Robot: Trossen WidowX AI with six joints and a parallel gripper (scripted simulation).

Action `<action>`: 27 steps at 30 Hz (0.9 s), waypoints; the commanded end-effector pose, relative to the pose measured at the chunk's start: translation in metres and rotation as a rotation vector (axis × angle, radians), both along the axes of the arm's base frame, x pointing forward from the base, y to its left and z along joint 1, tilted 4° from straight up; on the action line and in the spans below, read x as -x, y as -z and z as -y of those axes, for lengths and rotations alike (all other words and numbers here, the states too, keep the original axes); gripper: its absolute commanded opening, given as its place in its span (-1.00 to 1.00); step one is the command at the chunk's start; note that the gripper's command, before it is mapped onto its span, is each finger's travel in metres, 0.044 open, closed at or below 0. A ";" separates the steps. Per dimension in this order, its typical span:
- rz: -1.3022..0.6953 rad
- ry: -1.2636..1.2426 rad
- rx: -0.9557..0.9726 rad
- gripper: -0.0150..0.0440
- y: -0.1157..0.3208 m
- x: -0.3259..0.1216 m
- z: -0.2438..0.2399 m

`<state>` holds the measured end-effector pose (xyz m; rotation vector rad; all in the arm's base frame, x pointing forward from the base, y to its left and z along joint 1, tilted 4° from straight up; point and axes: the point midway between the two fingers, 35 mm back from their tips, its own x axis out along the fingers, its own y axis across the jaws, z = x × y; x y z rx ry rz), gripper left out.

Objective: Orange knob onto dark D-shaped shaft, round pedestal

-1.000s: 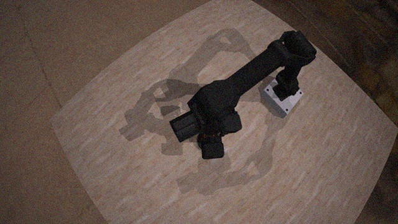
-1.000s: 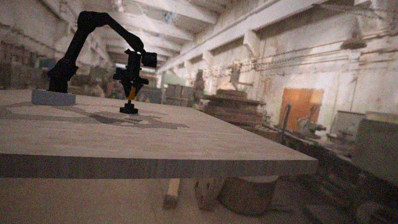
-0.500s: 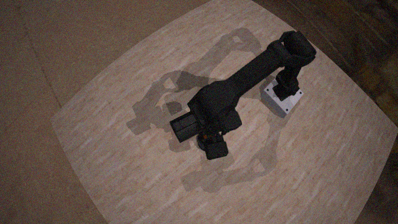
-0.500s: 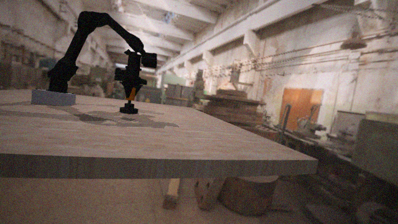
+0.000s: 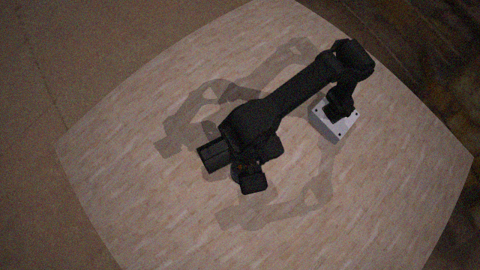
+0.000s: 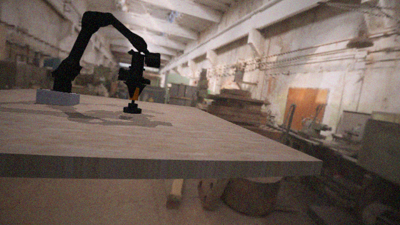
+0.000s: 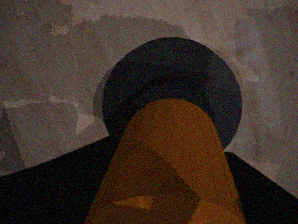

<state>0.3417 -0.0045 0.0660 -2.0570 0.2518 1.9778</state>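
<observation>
The orange knob is upright between the fingers of my gripper, which is shut on it. Small orange specks of the knob show through the gripper in the top view. The dark round pedestal stands on the table under the knob. In the exterior view a short stretch of the dark shaft shows between the knob's lower end and the pedestal, so the knob is not against the pedestal. Whether the shaft's tip is inside the hole is hidden, as are both flat sides.
The arm's pale base block stands on the wooden table, away from the pedestal. The arm reaches over from it, and its shadows fall around the pedestal. The table's near edge shows in the exterior view.
</observation>
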 end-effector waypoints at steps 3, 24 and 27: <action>0.002 -0.007 -0.001 -0.49 0.001 0.000 0.000; -0.046 0.724 -0.038 -0.49 -0.001 0.000 0.000; -0.060 0.933 -0.049 -0.49 0.000 0.000 0.000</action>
